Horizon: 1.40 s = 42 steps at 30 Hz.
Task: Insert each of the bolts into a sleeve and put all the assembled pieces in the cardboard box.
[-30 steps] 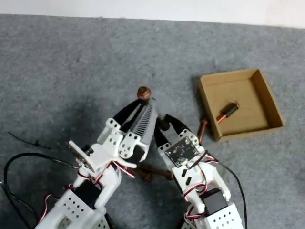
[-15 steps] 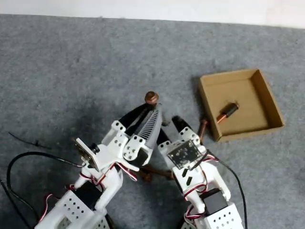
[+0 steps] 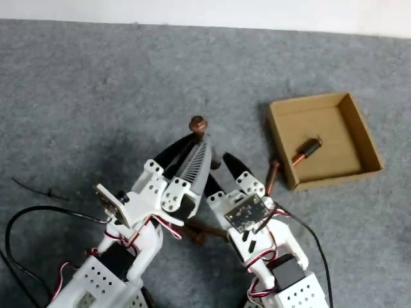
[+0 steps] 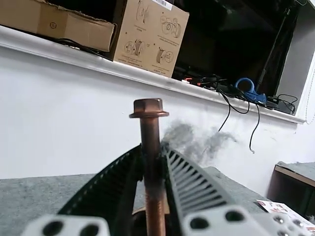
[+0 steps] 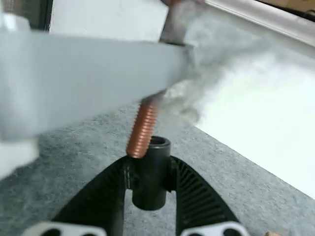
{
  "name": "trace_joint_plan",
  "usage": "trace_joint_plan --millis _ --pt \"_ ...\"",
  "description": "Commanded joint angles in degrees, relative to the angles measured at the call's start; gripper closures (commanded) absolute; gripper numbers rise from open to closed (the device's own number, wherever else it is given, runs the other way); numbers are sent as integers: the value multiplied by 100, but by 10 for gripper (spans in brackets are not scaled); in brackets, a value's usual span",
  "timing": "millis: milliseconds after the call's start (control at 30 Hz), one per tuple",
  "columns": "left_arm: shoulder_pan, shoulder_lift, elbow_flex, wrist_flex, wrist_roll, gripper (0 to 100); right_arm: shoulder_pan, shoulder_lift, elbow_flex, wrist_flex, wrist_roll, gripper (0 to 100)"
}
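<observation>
My left gripper (image 4: 151, 153) (image 3: 196, 142) is shut on a copper bolt (image 4: 149, 132), held upright with its hex head (image 3: 197, 123) at the top. Close beside it my right gripper (image 5: 149, 166) (image 3: 219, 169) is shut on a black sleeve (image 5: 148, 189), open end up. In the right wrist view the bolt's threaded end (image 5: 141, 130) touches the sleeve's rim, tilted and off to one side. The cardboard box (image 3: 352, 122) lies to the right with one assembled bolt and sleeve (image 3: 307, 149) inside.
Another copper bolt (image 3: 273, 176) lies against the box's left wall. More copper pieces (image 3: 198, 231) lie on the grey carpet between the two arms' bases. A black cable tie (image 3: 37, 190) lies at the left. A white wall borders the far side.
The left gripper swung the bolt right and nearer, then back to the left and farther. The right gripper shifted right, then came back toward the bolt.
</observation>
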Motion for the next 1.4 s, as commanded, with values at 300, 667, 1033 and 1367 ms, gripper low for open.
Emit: trace_joint_plan --millis 300,667,1033,1367 --pt "-127 -127 -48 -527 -9 994 -277 -84 567 -136 44 995" --pt "-268 -127 154 -492 -18 994 -286 -110 567 -84 44 995" --pt "-295 -75 154 -281 360 994 -286 -119 567 -92 44 995" --pt "-233 -75 154 97 360 994 -268 -119 567 -75 9 995"
